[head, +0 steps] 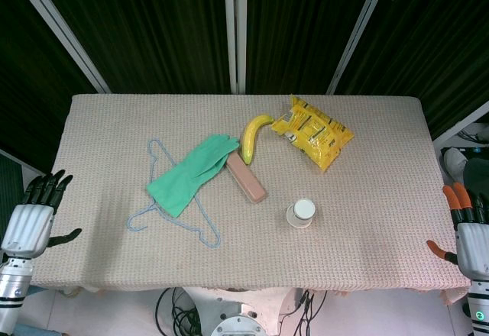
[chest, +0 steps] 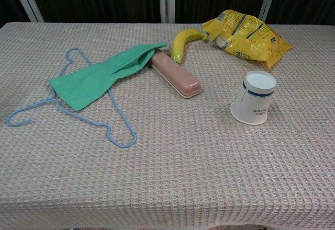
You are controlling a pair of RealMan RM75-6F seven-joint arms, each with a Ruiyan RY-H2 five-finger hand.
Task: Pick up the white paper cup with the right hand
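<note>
waiting at the right edge of the table [head: 382,221], the right hand [head: 464,233] is being kept well apart from the white paper cup [head: 302,213], with its orange-tipped fingers [head: 454,195] spread and nothing being held. judged from this, the task is being shown at its very start: no reach is being made, and the approach, the grasp and the lift are all left to be done. the cup is being seen standing upside down, wide rim on the cloth and closed base up, in the middle-right of the table, near the pink case [head: 246,179] and below the yellow snack bag [head: 313,131]. whether anything is being covered under the cup cannot be told. the snack bag is being seen lying sealed; its contents are hidden. the left hand [head: 34,214] is being held off the left edge, fingers apart, empty.
</note>
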